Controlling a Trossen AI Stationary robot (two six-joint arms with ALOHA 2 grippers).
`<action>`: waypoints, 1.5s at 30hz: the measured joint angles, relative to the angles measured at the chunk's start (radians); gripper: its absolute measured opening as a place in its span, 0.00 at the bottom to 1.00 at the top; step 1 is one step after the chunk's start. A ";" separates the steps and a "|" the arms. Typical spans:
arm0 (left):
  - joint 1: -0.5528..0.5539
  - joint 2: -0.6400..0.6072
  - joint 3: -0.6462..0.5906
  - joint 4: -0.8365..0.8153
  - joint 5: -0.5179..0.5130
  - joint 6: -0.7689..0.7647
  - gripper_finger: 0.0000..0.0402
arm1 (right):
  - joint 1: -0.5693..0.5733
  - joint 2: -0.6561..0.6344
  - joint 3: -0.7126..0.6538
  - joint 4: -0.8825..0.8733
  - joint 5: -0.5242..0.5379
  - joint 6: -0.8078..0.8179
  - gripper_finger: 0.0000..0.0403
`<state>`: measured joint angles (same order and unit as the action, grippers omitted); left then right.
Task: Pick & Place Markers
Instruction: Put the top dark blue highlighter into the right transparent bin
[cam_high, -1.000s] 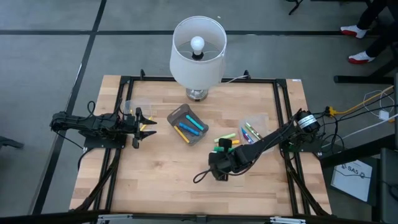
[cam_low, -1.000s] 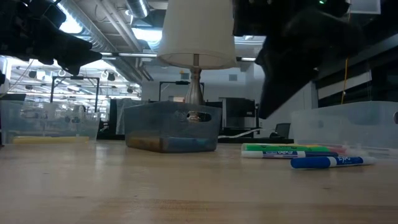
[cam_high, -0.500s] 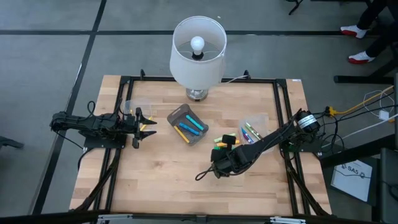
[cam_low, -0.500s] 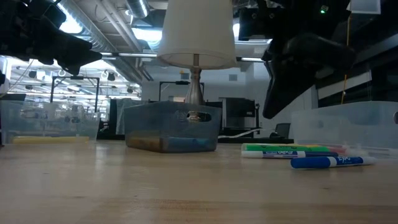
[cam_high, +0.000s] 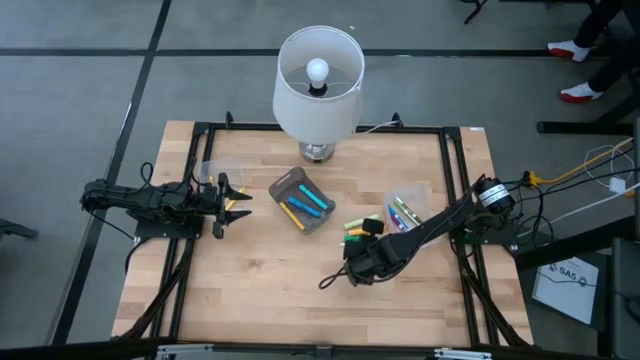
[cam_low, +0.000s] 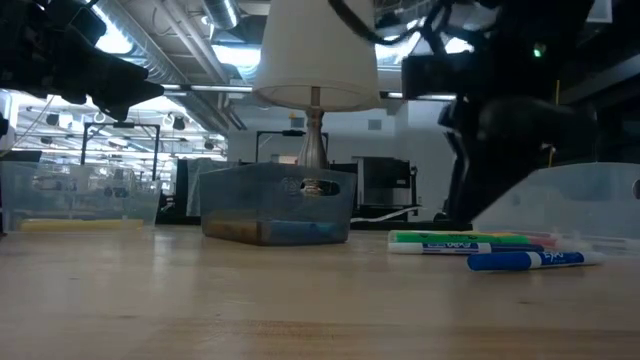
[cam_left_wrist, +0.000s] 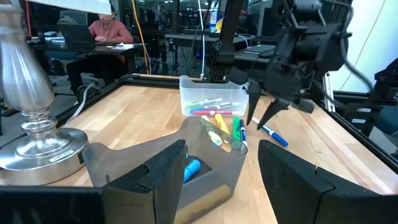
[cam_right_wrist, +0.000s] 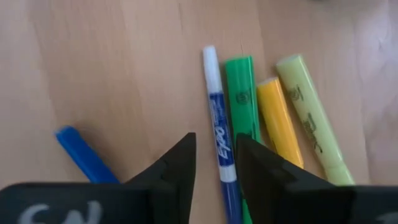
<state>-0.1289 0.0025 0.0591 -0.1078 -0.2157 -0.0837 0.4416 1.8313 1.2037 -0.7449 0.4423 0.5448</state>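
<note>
So the right gripper (cam_high: 357, 268) is hanging over the table (cam_high: 250, 280) around the 5 o'clock part of the top, just below a little bunch of loose markers (cam_high: 358, 226). Its fingers (cam_right_wrist: 177, 165) are parted a bit with nothing between them. The wrist cam looks straight down on a white pen with a blue cap (cam_right_wrist: 217, 124), a green marker (cam_right_wrist: 241, 93), an orange one (cam_right_wrist: 278, 118) and a pale yellow one (cam_right_wrist: 311, 118), side by side, plus a blue marker (cam_right_wrist: 81, 152) off on its own.

More markers sit in the grey bin (cam_high: 300, 200) mid-table and in the clear bin (cam_high: 408, 208) at 3 o'clock.

The left gripper (cam_high: 232, 200) waits at 9 o'clock, fingers spread and empty, near a small clear tub (cam_high: 218, 170). A lamp (cam_high: 318, 75) stands at 12 o'clock.
</note>
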 joint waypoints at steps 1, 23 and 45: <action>0.000 0.000 0.000 0.000 0.000 0.000 0.49 | 0.000 0.000 -0.010 0.000 0.000 0.005 0.28; 0.000 0.000 0.000 0.000 0.000 0.000 0.49 | -0.054 -0.005 -0.149 0.156 -0.062 -0.023 0.27; 0.000 0.000 0.000 0.000 0.000 0.000 0.49 | -0.110 -0.002 -0.163 0.176 -0.174 -0.061 0.07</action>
<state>-0.1291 0.0025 0.0589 -0.1074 -0.2157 -0.0837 0.3317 1.8294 1.0410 -0.5693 0.2684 0.4839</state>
